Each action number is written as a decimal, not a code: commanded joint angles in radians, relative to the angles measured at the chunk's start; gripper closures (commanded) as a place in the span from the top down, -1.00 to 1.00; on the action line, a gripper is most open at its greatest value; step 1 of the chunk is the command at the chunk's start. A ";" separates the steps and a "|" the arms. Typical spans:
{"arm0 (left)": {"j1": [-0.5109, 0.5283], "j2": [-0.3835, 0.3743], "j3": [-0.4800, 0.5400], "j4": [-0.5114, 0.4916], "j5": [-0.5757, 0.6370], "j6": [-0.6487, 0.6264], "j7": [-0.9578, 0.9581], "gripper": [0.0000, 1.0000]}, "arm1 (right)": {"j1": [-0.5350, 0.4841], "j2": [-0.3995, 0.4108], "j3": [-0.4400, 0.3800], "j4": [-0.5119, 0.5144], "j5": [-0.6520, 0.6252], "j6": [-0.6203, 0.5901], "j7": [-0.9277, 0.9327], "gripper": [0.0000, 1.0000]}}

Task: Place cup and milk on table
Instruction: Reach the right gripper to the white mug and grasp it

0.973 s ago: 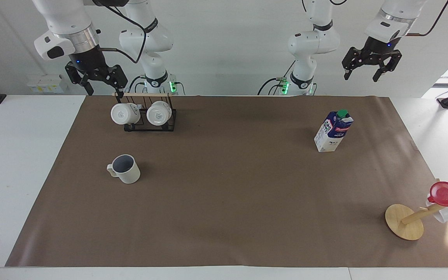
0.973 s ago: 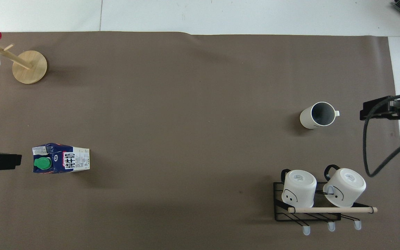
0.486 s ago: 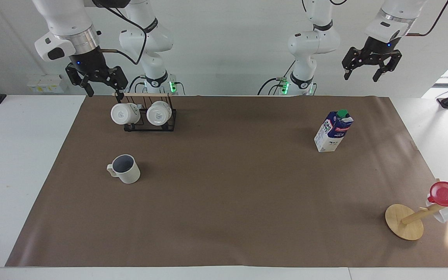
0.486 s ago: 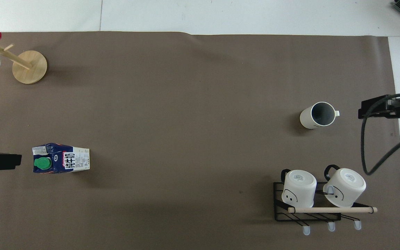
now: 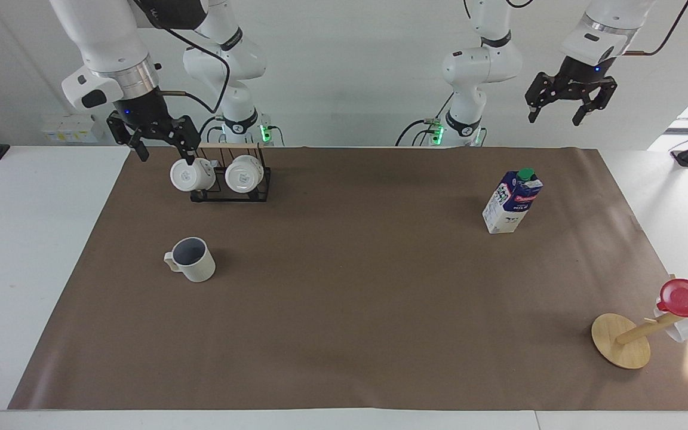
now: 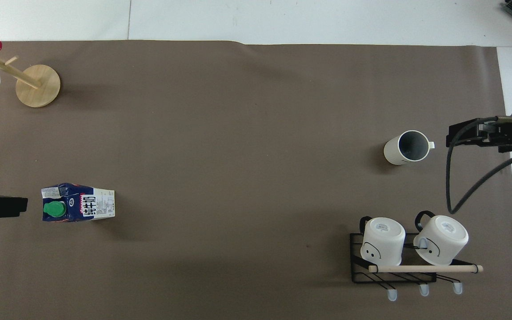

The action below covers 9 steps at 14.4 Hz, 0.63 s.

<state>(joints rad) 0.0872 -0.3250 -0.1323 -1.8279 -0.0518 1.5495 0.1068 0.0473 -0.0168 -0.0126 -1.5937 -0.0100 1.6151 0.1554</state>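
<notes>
Two Franka arms above a white surface (image 5: 33,251) spread with a brown sheet (image 5: 356,310). The right gripper (image 5: 160,140) hangs in the air with its fingers (image 5: 141,149) spread apart and nothing between them; below and just toward the left arm's end of the surface from those fingers stands a black wire rack (image 5: 230,179) carrying two glossy white mugs (image 5: 215,174) on their sides under a wooden rail. The cup (image 5: 193,259), an off-white mug with a dark inside, stands upright on the sheet, lower than the right fingers and farther from the robots than the rack, its handle turned toward the right arm's end of the surface; in the overhead view the right gripper (image 6: 465,135) appears just beside that handle, though the facing view shows it raised and well apart from the cup. The left gripper (image 5: 564,113) hangs high with its fingers (image 5: 534,110) also wide open and empty. The milk (image 5: 512,200), a blue-and-white carton with a green cap, stands upright on the sheet below these fingers and well apart from them. Near the corner of the sheet at the left arm's end, farthest from the robots, a wooden mug tree (image 5: 622,340) stands upright on its round base and carries a red cup (image 5: 687,298).
</notes>
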 commanded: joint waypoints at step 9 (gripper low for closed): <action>0.011 0.015 -0.006 0.030 0.015 -0.028 0.011 1.00 | -0.003 0.084 0.005 -0.068 0.015 0.130 -0.030 1.00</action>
<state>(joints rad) 0.0872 -0.3250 -0.1323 -1.8279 -0.0518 1.5492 0.1068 0.0481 0.0583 -0.0117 -1.6496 -0.0100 1.7246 0.1537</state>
